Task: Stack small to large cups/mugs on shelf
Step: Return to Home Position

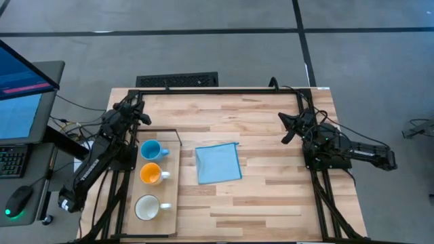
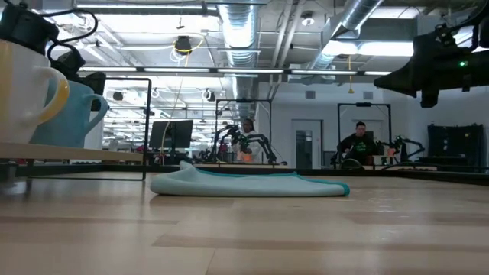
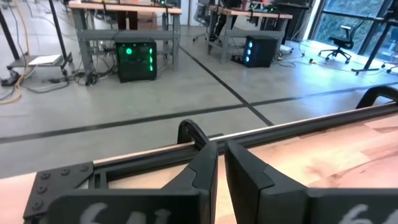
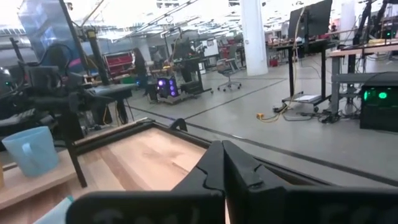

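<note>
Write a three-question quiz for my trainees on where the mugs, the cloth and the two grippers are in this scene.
1. Fill in: The light blue mug, the orange mug and the white mug stand in a row on the ____.
2. Multiple choice: What lies on the table between the two arms? A. a blue cloth B. a plate C. a sponge
3. True or false: The right gripper holds a mug.

Key
1. shelf
2. A
3. False: it and the left gripper hang empty above the table, apart from the mugs.
</note>
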### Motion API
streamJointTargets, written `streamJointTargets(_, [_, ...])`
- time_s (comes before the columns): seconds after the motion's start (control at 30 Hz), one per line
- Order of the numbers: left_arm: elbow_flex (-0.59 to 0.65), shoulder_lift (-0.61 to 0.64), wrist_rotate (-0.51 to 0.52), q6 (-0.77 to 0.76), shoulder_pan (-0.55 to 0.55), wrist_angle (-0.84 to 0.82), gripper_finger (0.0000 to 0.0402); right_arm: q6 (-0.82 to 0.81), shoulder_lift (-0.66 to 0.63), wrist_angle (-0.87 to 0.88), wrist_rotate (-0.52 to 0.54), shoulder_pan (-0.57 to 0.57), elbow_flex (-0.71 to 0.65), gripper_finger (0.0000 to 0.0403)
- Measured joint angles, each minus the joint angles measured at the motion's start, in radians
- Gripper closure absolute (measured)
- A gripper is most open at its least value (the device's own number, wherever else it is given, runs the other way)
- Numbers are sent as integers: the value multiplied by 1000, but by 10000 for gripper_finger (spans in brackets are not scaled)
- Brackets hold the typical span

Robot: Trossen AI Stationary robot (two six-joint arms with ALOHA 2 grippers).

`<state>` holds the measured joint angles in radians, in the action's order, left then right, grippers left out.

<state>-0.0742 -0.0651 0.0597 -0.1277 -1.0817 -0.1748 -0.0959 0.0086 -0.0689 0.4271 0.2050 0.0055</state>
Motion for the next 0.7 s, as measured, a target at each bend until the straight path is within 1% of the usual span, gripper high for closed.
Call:
streamJointTargets(0.2, [0, 8, 5, -38, 0, 3, 379, 1, 0, 0, 0, 0, 0, 380])
streamJointTargets(0.4, [1, 62, 8, -45, 0, 9, 379, 0, 0, 0, 0, 0, 0, 383])
streamJointTargets(0.53, [1, 61, 8, -56, 0, 13, 380, 0, 0, -1, 0, 0, 0, 384])
streamJointTargets(0.6, [5, 62, -9, -77, 0, 39, 380, 0, 0, -1, 1, 0, 0, 382])
streamJointTargets(0.7, [8, 62, -32, -69, 1, 69, 380, 0, 0, -1, 1, 0, 0, 379])
